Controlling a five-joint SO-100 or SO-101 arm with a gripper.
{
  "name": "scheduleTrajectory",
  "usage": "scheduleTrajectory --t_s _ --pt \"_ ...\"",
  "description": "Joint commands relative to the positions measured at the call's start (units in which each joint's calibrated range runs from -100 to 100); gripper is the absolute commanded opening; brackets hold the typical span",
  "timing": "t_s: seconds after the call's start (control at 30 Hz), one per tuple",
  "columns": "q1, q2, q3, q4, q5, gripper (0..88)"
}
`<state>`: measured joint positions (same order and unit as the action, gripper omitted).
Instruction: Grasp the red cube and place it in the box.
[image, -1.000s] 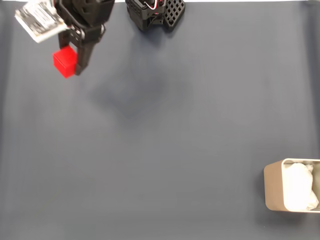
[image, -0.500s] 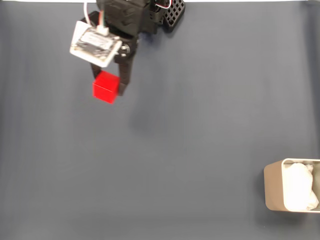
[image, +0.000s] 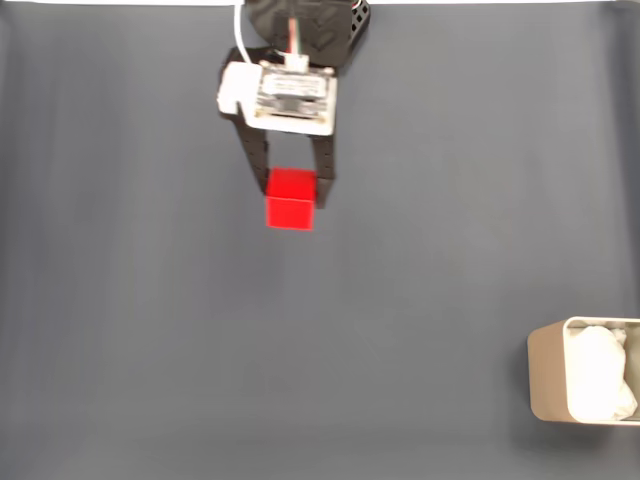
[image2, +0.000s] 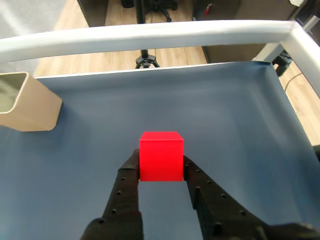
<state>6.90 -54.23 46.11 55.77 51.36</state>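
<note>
In the fixed view the tool (image: 291, 198) hangs below the top centre of the picture, its two black fingers (image: 252, 160) pointing down the frame and closed against the left and right faces of the red cube (image: 290, 199). A white circuit board (image: 283, 96) with a camera module sits across the arm just above the fingers, and the arm's black base (image: 305, 22) stands at the top edge.

The wrist view shows the same grip from behind: the tool (image2: 161, 167) is narrowed to the cube's width, one dark finger (image2: 129, 172) pressing each side of the red cube (image2: 160, 155), which sticks out beyond the fingertips with its top and near faces bare. Whether the cube is clear of the bench or resting on it cannot be told for sure — no sharp shadow shows under it.

The box (image: 546, 374) is well apart from the cube, at the lower right edge of the fixed view, cut off by the frame, with white lining (image: 600, 374) bunched inside. In the wrist view the beige box (image2: 30, 106) stands at the far left edge.

The bench (image: 420, 240) is covered in a dark grey-blue sheet; a white frame rail (image2: 150, 34) runs along its far side, with wooden floor (image2: 170, 55) beyond.
</note>
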Motion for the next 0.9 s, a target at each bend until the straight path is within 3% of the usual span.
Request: scheduleTrajectory --t_s 0.0,0.87 --pt "-3.77 1.98 -5.33 -0.19 0.24 8.6" --pt "-21.03 31.36 -31.42 -7.0 1.27 8.5"
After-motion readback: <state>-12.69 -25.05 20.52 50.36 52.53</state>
